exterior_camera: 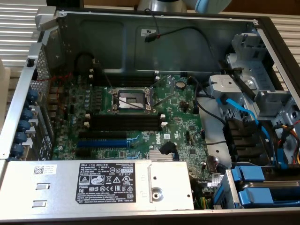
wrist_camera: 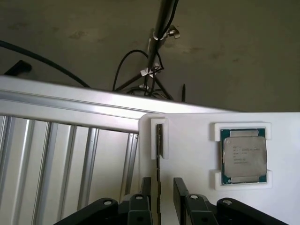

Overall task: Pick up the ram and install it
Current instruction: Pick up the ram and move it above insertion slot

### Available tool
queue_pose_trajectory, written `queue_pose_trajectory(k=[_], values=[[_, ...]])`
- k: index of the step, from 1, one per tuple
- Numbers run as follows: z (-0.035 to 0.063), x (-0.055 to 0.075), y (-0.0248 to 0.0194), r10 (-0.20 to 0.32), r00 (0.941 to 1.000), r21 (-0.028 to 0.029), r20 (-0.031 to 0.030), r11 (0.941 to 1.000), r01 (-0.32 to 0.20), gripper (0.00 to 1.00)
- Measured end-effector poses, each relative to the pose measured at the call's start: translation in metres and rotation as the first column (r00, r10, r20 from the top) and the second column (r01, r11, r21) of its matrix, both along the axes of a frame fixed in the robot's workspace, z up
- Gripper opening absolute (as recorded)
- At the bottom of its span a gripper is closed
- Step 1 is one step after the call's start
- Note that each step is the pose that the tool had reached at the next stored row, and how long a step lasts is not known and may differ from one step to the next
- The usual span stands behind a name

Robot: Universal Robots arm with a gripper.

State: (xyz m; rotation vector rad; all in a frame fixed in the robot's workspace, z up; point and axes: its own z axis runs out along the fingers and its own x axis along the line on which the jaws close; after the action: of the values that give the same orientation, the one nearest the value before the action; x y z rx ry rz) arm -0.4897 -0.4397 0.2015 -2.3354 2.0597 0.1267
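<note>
Item one, wrist view: the gripper (wrist_camera: 162, 183), its two black fingers (wrist_camera: 146, 190) standing apart with nothing clamped. Item two: the ram (wrist_camera: 159, 140), a thin dark stick seen edge-on, upright in a narrow slot of a white holder (wrist_camera: 192, 140); it runs down between the parted fingers, and I can see a pale gap on the side of the farther finger, so I log it as straddled, not gripped. Item three: a processor (wrist_camera: 244, 157) with a silver lid on a green board, seated in its own recess of the same holder, well apart from the ram (the print on the lid is too small for me to read). Item four: a ribbed metal surface (wrist_camera: 61, 159) beside the holder, and tripod legs (wrist_camera: 152, 70) with loose black cables on the floor beyond. Item five, exterior view: an open computer case (exterior_camera: 140, 33) holding a green motherboard (exterior_camera: 187, 126) that carries a white "DELL" mark. On the board: an open processor socket (exterior_camera: 130, 99), black memory slots (exterior_camera: 124, 121) with white end clips just below the socket, all unfilled, and a blue expansion slot (exterior_camera: 102, 142) nearer the camera. Item six: a grey power supply (exterior_camera: 56, 187) along the near edge, its label (exterior_camera: 105, 180) headed "DELL", the remaining lines being fine print I cannot make out. Item seven: a blue cable (exterior_camera: 243, 112) at the exterior view's right.
</note>
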Motion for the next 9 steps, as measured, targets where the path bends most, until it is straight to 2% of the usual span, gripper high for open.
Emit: queue_pose_trajectory(k=[9], values=[[0.0000, 0.0026, 0.0000, 0.000, 1.0000, -0.0002, 0.0001, 1.0000, 0.000, 0.33]])
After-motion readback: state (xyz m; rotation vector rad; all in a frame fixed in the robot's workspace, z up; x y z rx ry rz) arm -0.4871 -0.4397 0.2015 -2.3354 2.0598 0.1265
